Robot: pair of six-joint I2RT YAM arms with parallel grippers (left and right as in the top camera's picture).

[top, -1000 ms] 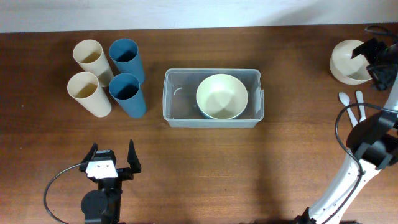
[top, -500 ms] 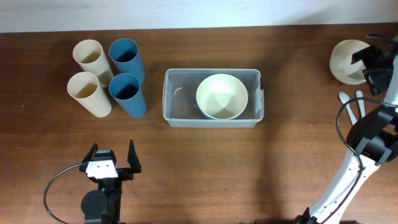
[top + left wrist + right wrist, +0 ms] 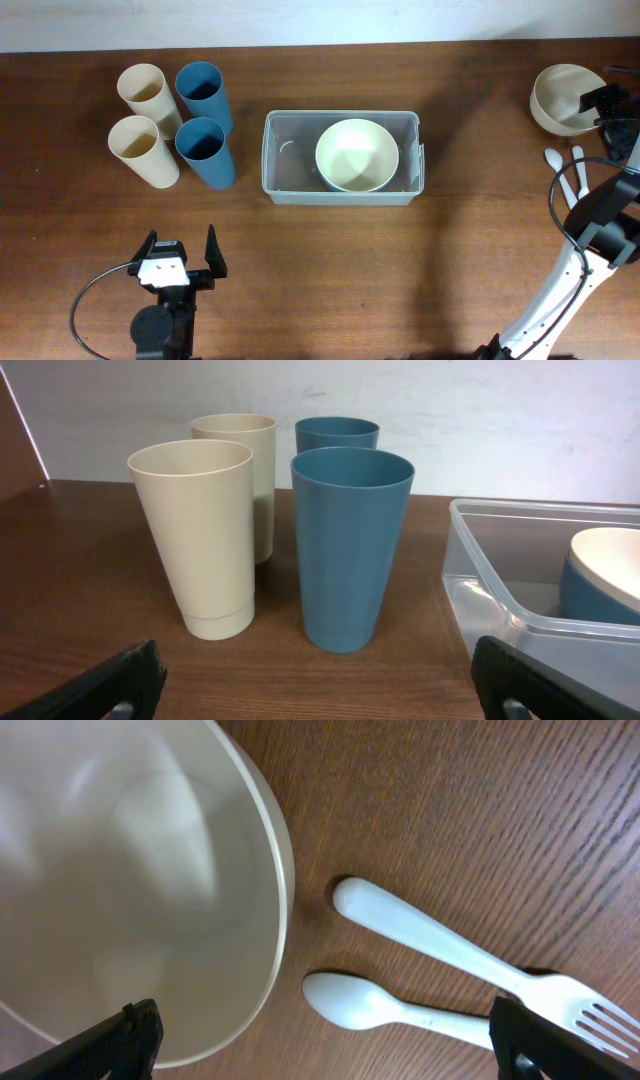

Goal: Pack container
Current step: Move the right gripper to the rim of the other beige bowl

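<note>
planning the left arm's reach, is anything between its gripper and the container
Nothing visible. Only bare table lies between the left gripper and the container; the nearest blue cup stands left of that line.

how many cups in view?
4, in a two-by-two cluster left of the container: rear cream cup, rear blue cup, front cream cup, front blue cup. None appear hidden.

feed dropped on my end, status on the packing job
Left fingers open, empty, near table edge. Right fingers open over loose bowl, holding nothing. Container has two packed bowls, nested; cups, fork, spoon outside. Nothing blocking it.
</note>
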